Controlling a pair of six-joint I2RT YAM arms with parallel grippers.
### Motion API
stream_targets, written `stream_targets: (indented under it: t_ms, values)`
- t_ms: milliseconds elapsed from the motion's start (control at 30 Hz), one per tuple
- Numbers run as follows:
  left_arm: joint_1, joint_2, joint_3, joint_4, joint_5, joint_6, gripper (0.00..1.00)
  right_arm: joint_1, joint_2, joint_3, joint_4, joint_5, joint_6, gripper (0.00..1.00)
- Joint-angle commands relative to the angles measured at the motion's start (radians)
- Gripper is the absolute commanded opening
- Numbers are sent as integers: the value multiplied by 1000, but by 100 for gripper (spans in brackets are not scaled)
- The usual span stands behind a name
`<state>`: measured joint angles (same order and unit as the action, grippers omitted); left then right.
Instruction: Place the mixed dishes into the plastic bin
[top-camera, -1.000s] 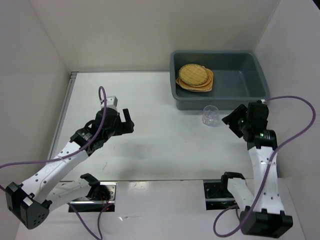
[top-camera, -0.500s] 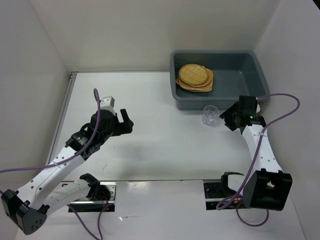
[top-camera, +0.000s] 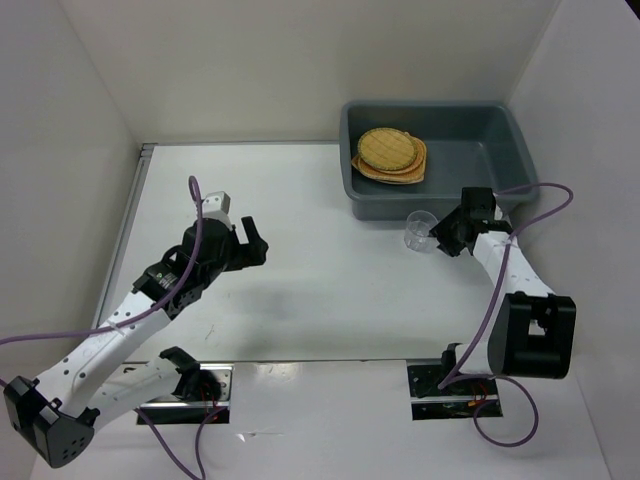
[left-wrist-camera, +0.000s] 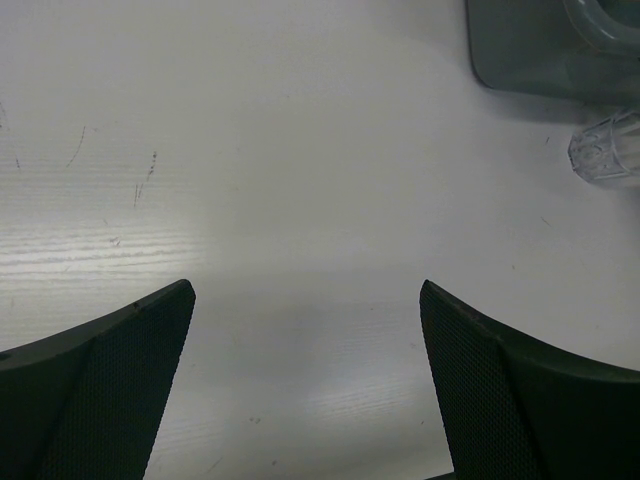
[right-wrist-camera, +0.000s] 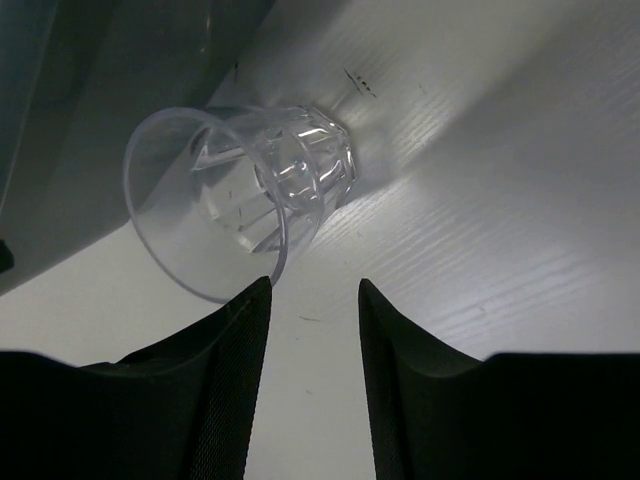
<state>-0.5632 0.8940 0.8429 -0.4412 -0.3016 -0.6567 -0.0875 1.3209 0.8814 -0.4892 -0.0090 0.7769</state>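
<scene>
clear faceted cup (right-wrist-camera: 245, 195), woven plates (top-camera: 390, 155) in bin (top-camera: 480, 165)

Woven plates (top-camera: 390, 155) stacked in grey bin (top-camera: 482, 160) — clear cup (top-camera: 420, 231) stands just outside.

Plain white walls (top-camera: 300, 60) enclose a white table (top-camera: 330, 200) (faintly scuffed, wood-grained) under even light.

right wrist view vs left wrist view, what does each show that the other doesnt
Only right wrist: the right gripper, jaws apart, tips right by the glass cup. Only left wrist: the left gripper, wide open over the scratched table. Both: that cup on the white table, beside the grey bin.
</scene>
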Motion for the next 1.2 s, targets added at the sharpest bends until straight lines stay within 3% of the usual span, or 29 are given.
stream_targets:
  t_ms: [0,167,267,533,667,1167]
  values:
    - [3,6,-15,35,-2,17,100,8,53,19,75,34,1,46]
    - [3,6,-15,44,-2,8,100,40,90,28,87,57,1,43]
    - [3,6,-15,44,-2,-1,100,40,113,28,98,66,-8,36]
    - [3,6,-24,53,-11,-11,100,40,20,69,19,66,-18,36]
    - [3,16,-24,53,-11,-11,100,40,-23,103,9,57,-27,40]
    - [13,-3,-24,53,-31,-29,100,40,153,136,78,57,-27,40]
